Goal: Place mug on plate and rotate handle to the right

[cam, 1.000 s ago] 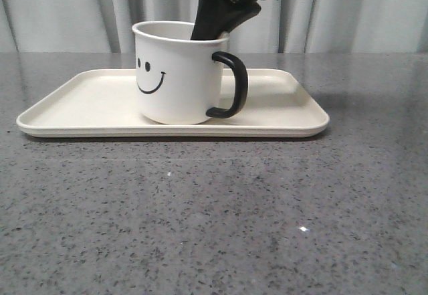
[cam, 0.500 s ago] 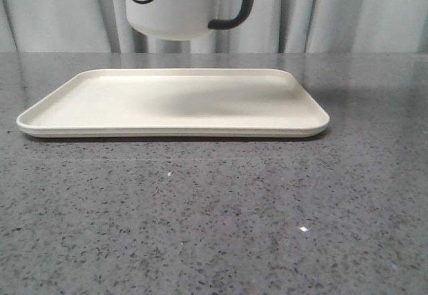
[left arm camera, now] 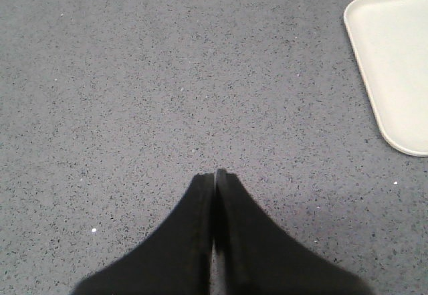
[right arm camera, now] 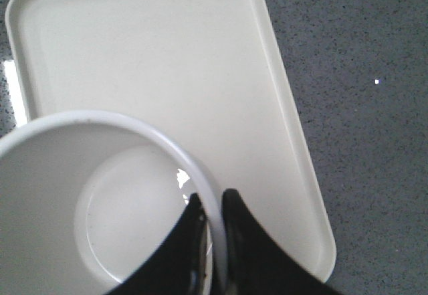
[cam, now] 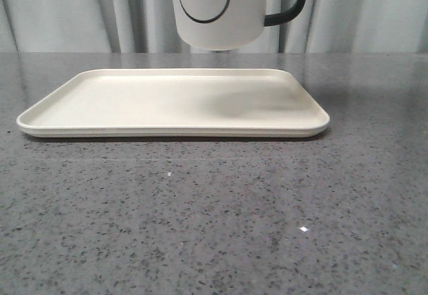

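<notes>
Nearest you, the speckled grey surface (cam: pixel 214 215) carries the plate (cam: pixel 100 101), which lies flat with nothing resting on it. Your mug (cam: pixel 221 11) hangs in the air above the plate's right half, smiley face toward the front camera, its handle (cam: pixel 291 4) pointing right. Your right hand (right arm camera: pixel 212 201) pinches the mug's rim, one finger inside and one outside. Your left hand (left arm camera: pixel 215 174) is pressed closed, holding nothing, over bare surface off the plate's edge.
</notes>
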